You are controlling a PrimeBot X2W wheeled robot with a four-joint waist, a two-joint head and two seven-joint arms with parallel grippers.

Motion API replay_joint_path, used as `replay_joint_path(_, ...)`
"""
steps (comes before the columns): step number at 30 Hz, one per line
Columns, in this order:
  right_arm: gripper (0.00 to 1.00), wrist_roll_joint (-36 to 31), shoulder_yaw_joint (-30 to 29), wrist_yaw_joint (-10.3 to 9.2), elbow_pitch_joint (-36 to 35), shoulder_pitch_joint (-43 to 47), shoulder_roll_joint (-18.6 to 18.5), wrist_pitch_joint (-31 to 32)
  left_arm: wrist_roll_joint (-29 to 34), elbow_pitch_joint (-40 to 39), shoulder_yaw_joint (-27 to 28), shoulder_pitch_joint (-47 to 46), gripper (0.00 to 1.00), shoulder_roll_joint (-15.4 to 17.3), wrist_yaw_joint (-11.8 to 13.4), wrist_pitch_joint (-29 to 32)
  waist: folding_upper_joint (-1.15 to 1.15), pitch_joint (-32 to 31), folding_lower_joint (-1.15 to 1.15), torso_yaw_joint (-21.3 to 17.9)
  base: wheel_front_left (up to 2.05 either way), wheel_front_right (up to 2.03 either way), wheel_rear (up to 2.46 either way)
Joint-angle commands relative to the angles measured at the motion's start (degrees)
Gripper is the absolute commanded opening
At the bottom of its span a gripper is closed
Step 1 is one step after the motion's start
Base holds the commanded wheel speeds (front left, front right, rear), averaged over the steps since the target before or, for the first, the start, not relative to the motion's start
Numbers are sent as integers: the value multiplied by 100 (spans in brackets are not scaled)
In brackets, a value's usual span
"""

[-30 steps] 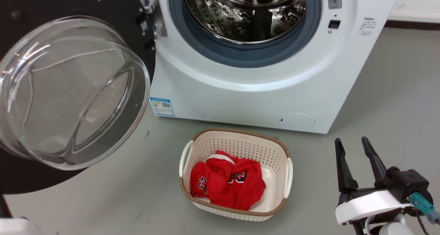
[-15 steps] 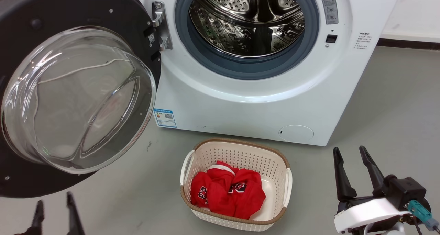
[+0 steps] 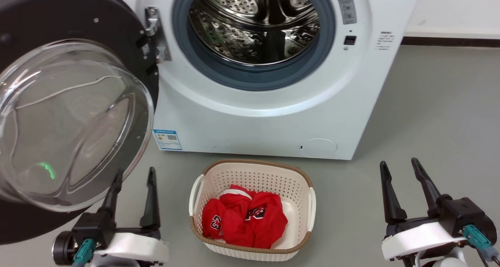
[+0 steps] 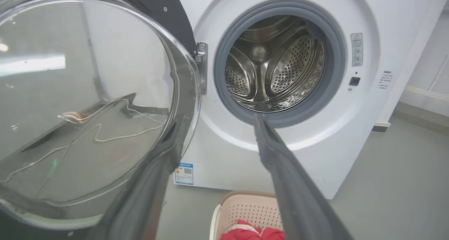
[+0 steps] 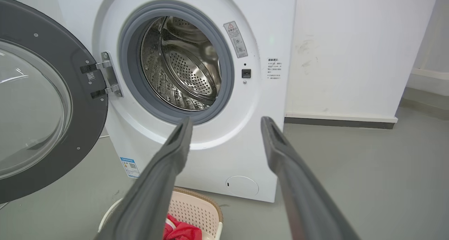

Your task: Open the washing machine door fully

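Item: washing machine door (image 3: 74, 114), swung wide open, lies up-left of L gripper (image 3: 134, 172), rim just beside its finger; contact unclear. L gripper nearer, fingers apart, empty. R gripper (image 3: 398, 162) likewise, well apart.

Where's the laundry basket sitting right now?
In the head view the basket sits on the floor just in front of the washing machine, low centre, between the left gripper and the right gripper, with red clothes in it.

Drum opening (image 3: 254, 25) clear; swung-out door (image 3: 70, 118) blocks the left, basket (image 3: 254, 177) stands near the machine's (image 3: 273, 122) front, open floor (image 3: 429, 103) on the right
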Motion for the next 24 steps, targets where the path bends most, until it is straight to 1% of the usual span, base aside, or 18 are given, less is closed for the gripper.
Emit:
replay_joint_path(1,100,-84,-14,-2,-67,-50,6,-10,7,17,-68,-83,100,1,29,-13,0,3,0,-126,0,0,0)
replay_joint_path(5,100,-246,-65,-2,-229,-26,5,12,50,-36,-165,-109,100,2,80,-13,0,-13,0,-315,0,0,0)
replay_joint_path(9,100,-271,-86,-2,-388,65,7,73,94,-92,-196,-17,100,1,125,-13,0,-22,0,-417,0,0,0)
replay_joint_path(24,100,-105,-54,-2,-182,124,6,92,186,-218,-196,24,100,0,184,-13,0,-44,0,-460,0,0,0)
